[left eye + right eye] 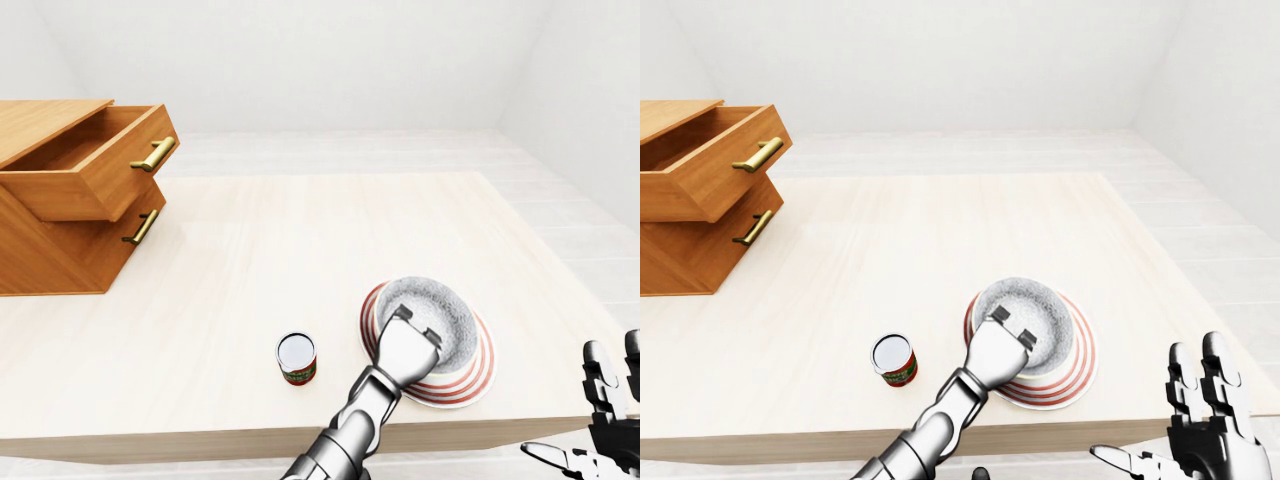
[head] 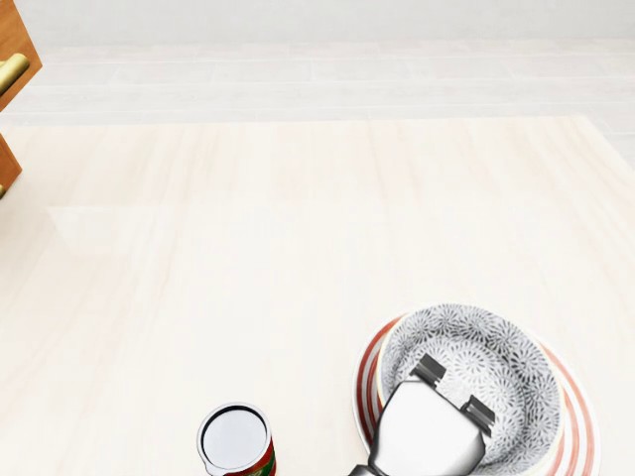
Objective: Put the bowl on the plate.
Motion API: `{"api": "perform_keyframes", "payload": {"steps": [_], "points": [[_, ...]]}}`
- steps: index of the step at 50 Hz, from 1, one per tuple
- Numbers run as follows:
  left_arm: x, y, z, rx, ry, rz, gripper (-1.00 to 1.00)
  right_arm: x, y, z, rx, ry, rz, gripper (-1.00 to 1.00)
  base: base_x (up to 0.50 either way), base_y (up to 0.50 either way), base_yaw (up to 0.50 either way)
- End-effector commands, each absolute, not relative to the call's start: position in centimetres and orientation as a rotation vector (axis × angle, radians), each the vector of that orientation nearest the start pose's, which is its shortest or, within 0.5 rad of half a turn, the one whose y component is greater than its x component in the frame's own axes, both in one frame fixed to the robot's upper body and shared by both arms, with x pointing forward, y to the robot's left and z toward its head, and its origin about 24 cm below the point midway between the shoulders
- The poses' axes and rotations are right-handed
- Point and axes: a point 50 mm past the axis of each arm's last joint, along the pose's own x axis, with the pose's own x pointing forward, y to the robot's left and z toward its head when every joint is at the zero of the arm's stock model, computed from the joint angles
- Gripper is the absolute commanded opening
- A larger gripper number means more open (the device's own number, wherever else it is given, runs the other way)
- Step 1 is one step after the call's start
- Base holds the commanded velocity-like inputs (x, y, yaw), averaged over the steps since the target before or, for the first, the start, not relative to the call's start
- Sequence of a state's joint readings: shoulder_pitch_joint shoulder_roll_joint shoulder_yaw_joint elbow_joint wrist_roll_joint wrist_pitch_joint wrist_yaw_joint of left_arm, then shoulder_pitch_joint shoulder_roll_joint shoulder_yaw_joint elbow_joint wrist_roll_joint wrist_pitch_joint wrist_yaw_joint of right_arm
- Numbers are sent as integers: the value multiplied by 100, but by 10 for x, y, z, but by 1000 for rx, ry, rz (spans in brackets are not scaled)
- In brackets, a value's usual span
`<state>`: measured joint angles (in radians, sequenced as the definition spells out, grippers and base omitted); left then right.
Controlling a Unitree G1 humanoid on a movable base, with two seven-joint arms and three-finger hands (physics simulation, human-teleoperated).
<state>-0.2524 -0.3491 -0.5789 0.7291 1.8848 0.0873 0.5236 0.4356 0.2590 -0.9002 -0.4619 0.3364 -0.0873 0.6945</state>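
Seven items, listed from the near right of the scene.

1. Bowl [image 2: 481,352]: grey-white with a flower pattern, upright. It sits inside the striped ring of the plate, at the near right of the table. The hand hides its base, so full contact with the plate cannot be confirmed.
2. Plate [image 2: 368,382]: white with red rings around the rim, flat on the table under the bowl and close to the table's near edge.
3. Left robot hand [image 1: 405,347]: silver, reaching in from the near edge. It is closed on the bowl's near rim, with two dark fingertips [image 2: 429,370] hooked over into the bowl. The thumb is hidden.
4. Right robot hand [image 1: 1202,420]: below and to the right of the table's near edge, well apart from the plate. Its fingers are spread wide and it holds nothing.
5. Can [image 1: 297,358]: silver top and red label, upright, left of the plate and not touching it.
6. Drawer unit [image 1: 60,215]: wooden, at the far left. The upper drawer is pulled out, and both drawers have brass handles.
7. Table [image 1: 260,240]: pale wood.
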Motion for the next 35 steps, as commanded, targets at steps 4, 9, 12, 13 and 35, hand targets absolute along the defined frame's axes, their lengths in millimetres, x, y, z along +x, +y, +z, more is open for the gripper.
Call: {"api": "perform_keyframes", "payload": {"steps": [4,9,12,13,35], "points": [[220,-76,10,1612,-815,-400,-100,73,-285,72,17,-183,-339,100,0,0,0],[220,-76,8,1617,-812,-409,-100,73,-285,72,16,-186,-340,100,0,0,0],[218,-77,10,1609,-820,-399,-100,73,-285,72,17,-185,-341,100,0,0,0],[218,-77,11,1609,-823,-397,-100,73,-285,71,18,-183,-340,100,0,0,0],[220,-74,2,1632,-793,-439,-100,71,-283,75,10,-194,-345,100,0,0,0]]}}
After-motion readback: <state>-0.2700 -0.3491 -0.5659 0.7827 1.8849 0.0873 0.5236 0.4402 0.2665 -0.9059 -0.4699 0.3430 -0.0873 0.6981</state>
